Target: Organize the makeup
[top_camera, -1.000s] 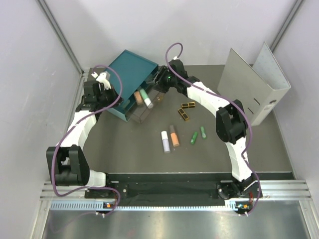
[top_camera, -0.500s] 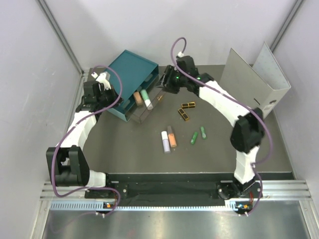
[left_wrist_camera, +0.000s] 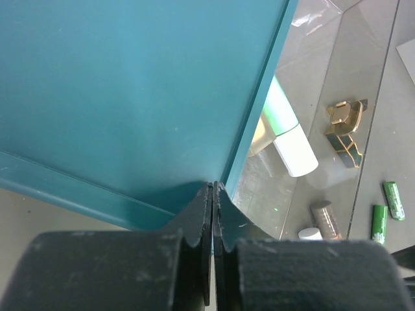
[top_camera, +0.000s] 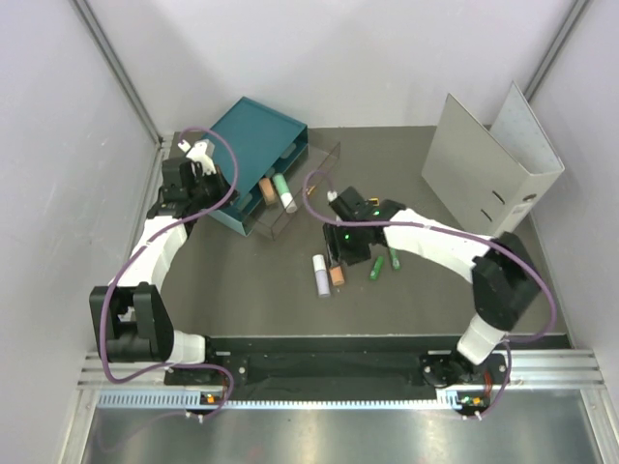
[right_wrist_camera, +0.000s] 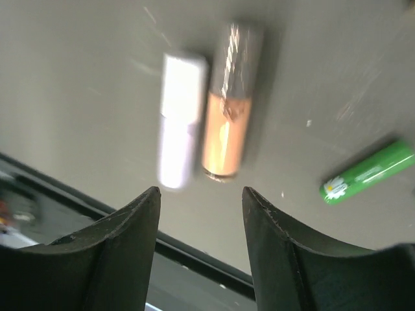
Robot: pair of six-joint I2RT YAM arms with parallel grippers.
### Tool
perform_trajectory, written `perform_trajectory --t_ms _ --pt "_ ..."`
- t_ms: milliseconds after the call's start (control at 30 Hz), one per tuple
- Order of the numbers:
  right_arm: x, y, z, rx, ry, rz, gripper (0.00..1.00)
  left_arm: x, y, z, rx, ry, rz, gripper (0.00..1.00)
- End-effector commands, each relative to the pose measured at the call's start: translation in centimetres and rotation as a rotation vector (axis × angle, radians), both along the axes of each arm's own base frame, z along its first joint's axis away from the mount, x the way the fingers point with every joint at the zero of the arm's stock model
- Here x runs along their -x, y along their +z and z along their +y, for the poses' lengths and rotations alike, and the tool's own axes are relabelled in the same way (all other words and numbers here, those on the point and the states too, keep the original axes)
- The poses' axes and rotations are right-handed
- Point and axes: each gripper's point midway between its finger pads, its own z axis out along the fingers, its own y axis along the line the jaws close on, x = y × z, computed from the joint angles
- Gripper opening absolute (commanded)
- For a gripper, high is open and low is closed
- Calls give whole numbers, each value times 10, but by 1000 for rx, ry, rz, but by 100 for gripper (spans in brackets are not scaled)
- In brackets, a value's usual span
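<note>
Grey ring binder point(top_camera: 493, 159): stands open-edged at the far right, well apart from the work, and plays no part in this step.
Teal drawer box point(top_camera: 253, 143): sits far left. Its clear plastic drawers point(top_camera: 295, 215) are pulled out, with stored tubes point(top_camera: 282, 189) lying inside.
Left gripper point(left_wrist_camera: 212, 217): fingers are pressed together with nothing between them, tips at the box's corner (apparently bracing it).
Right gripper point(right_wrist_camera: 201, 194): fingers are partly open and hold nothing, hovering low over the table.
Black-and-gold flat cases point(left_wrist_camera: 343, 126): lie on the table beyond the drawers (under the right arm in the top view).
Peach-orange tube point(right_wrist_camera: 227, 129): lies flat on the table, parallel to and just beside the white tube point(right_wrist_camera: 178, 123).
Bright green tubes point(top_camera: 377, 269): two lie near, on the peach tube's other side.
Step in hand: judged to be picking up the peach-orange tube.
Method: both tubes sit within the open span, so offset toward the green side, descend square across the tube's middle, and close slowly to avoid pinching the white one.
</note>
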Motion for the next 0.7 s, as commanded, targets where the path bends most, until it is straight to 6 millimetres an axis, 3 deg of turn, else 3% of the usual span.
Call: perform_trajectory --t_ms 0,233,500,567,667 --pt "8 -30 8 94 64 15 54 46 -55 -9 5 -58 244 0" --pt "0 -63 14 154 67 40 53 54 -57 -10 5 -67 252 0" --pt "-11 -93 -1 282 29 21 50 59 -57 -10 10 -64 250 0" --pt "-10 -97 -2 294 28 25 44 60 -57 -12 14 -68 250 0" --pt "-9 -99 -4 305 25 21 20 58 -54 -11 11 -67 244 0"
